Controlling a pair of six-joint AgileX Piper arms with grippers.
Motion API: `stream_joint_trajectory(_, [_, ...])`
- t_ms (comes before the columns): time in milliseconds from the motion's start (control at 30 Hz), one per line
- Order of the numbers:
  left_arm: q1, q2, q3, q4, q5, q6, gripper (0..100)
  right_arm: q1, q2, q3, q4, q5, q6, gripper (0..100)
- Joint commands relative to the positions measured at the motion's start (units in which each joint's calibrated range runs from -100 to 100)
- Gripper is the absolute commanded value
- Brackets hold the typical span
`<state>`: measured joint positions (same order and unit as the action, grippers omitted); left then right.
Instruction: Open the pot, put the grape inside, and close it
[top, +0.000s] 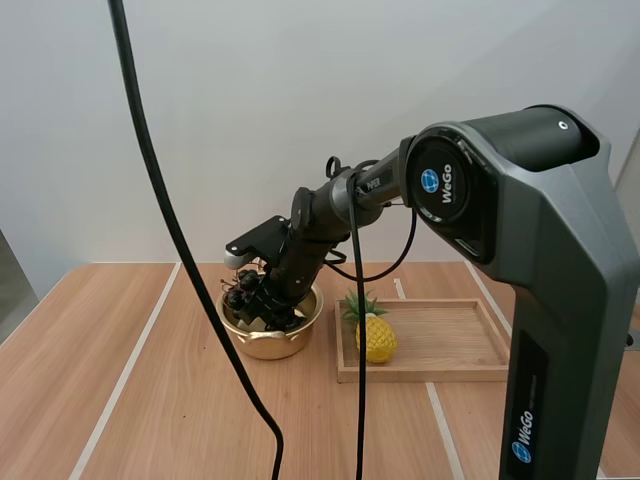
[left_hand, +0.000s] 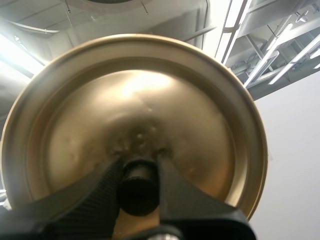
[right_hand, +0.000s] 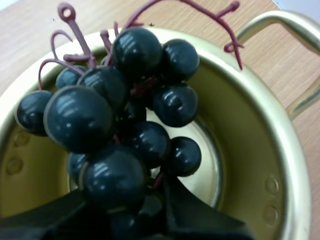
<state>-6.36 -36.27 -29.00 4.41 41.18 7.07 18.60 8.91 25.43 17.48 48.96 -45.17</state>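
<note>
One gold pot (top: 270, 346), open, toward far edge of table (top: 150, 400); grape bunch (right_hand: 120, 125) inside its rim, seemingly pinched by right gripper (right_hand: 125, 210). One lid (left_hand: 75, 125), knob clamped in left gripper (left_hand: 139, 187). One wooden tray (top: 420, 375) beside pot

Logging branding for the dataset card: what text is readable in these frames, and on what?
"WeGo": on the round joint cover of the right arm.
"WeGo": running up that arm's base column.
Small white print on the forearm link: too small to read.
No text on the lid, grapes or pot.
</note>
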Motion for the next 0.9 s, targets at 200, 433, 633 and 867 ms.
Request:
stream_joint_trajectory(200, [-0.13, 0.0, -0.4, 0.6, -2.8, -0.3, 0, -0.5, 5.4, 0.9, -5.8, 6.4, 1.9, 0])
stream_joint_trajectory(433, [-0.13, 0.0, -0.4, 0.6, -2.6, -0.3, 0, -0.5, 5.8, 0.9, -5.8, 6.0, 1.9, 0])
stream_joint_trajectory(633, [-0.13, 0.0, -0.4, 0.6, -2.6, -0.3, 0, -0.5, 5.8, 0.9, -5.3, 6.0, 1.9, 0])
stream_joint_trajectory(867, [-0.13, 0.0, -0.4, 0.6, -2.6, -0.3, 0, -0.5, 5.7, 0.9, -4.2, 6.8, 1.9, 100])
